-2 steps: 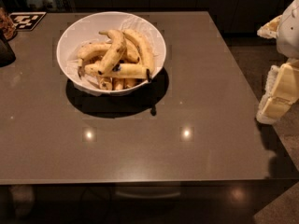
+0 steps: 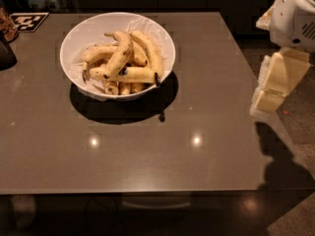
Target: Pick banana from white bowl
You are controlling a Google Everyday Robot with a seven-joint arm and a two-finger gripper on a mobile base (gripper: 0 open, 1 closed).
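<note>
My gripper [image 2: 275,85] hangs beyond the right edge of the desk [image 2: 221,112]; it's open. The bananas lie well leftward, in the white bowl [image 2: 74,43], pointing various ways.

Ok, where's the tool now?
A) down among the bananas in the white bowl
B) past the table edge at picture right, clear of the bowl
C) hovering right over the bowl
B: the tool hangs beyond the table edge, well apart from the white bowl.
</note>
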